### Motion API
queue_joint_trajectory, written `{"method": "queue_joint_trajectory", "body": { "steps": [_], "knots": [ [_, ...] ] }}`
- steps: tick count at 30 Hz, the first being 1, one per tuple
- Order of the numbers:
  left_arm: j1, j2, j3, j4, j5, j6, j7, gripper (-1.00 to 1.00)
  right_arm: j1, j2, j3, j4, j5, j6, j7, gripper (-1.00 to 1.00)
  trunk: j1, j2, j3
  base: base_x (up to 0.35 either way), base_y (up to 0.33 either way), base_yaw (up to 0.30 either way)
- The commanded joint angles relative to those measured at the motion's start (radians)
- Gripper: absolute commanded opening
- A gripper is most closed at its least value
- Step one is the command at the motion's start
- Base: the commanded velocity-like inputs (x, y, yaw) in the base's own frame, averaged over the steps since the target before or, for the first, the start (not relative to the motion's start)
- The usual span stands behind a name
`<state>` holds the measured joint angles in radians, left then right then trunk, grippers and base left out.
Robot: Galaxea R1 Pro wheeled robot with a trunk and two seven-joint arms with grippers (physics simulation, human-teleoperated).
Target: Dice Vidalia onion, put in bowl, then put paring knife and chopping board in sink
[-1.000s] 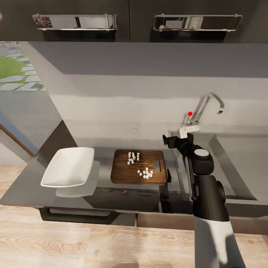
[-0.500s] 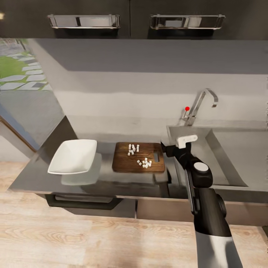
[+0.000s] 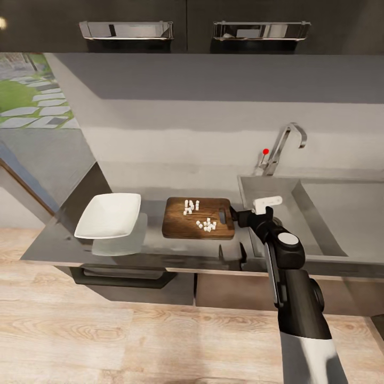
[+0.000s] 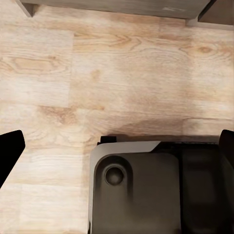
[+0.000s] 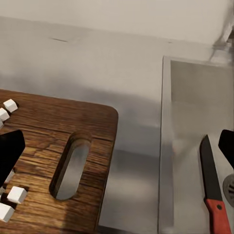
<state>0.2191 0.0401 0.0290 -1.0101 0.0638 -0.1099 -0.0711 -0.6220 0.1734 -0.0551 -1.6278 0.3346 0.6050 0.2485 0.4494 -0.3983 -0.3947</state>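
The dark brown chopping board point(image 3: 181, 226) lies on the grey countertop point(image 3: 154, 248) with diced Vidalia onion point(image 3: 206, 225) on it in two small clusters. The white square bowl point(image 3: 109, 215) stands to its left. My right gripper point(image 3: 235, 214) is open, hovering at the board's slot end, next to the sink point(image 3: 320, 213). In the right wrist view the board point(image 5: 44, 131), onion cubes point(image 5: 16, 195) and the paring knife point(image 5: 213, 187) show; the knife lies in the steel sink point(image 5: 187, 126). My left gripper point(image 4: 117, 148) is open over the wooden floor.
The chrome tap point(image 3: 284, 143) with a red-tipped lever rises behind the sink. Dark upper cabinets point(image 3: 186, 24) hang above the counter. The robot's dark base point(image 4: 146, 190) sits under the left gripper. Wooden floor point(image 3: 133, 330) runs along the counter front.
The whole view has pulled back from the counter, so the camera moved. My right gripper now sits nearer the board's slot end and farther from the tap.
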Motion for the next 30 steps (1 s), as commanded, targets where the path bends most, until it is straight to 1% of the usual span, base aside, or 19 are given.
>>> {"method": "queue_joint_trajectory", "body": {
  "steps": [1, 4, 7, 11, 18, 30],
  "knots": [
    [0.000, 0.000, 0.002, 0.000, 0.007, -0.001, -0.007, 1.00, -0.001, 0.001, -0.005, -0.001, 0.011, 0.004, 0.009, 1.00, 0.001, -0.002, -0.001, 0.000, 0.000, 0.000],
    [0.000, 0.000, 0.002, 0.003, 0.007, -0.001, -0.007, 1.00, -0.001, 0.001, -0.035, 0.001, 0.008, 0.003, 0.009, 1.00, 0.001, -0.002, -0.004, 0.000, 0.000, 0.000],
    [0.000, 0.000, 0.003, 0.004, 0.007, -0.001, -0.007, 1.00, -0.001, 0.001, -0.046, 0.002, 0.008, 0.003, 0.009, 1.00, 0.001, -0.002, -0.009, 0.000, 0.000, 0.000],
    [0.000, 0.000, 0.003, 0.005, 0.007, -0.001, -0.007, 1.00, -0.001, 0.001, -0.047, 0.007, 0.006, 0.003, 0.009, 1.00, 0.001, -0.002, -0.015, 0.050, 0.011, 0.000],
    [0.000, 0.000, 0.003, 0.006, 0.007, -0.001, -0.007, 1.00, -0.001, 0.001, -0.048, 0.008, 0.006, 0.003, 0.009, 1.00, 0.001, -0.002, -0.027, 0.171, 0.137, 0.000],
    [0.000, 0.000, 0.003, 0.008, 0.007, -0.001, -0.007, 1.00, -0.001, 0.001, -0.048, 0.016, 0.006, 0.004, 0.009, 1.00, 0.001, -0.002, -0.046, 0.011, 0.010, 0.000]
  ]
}}
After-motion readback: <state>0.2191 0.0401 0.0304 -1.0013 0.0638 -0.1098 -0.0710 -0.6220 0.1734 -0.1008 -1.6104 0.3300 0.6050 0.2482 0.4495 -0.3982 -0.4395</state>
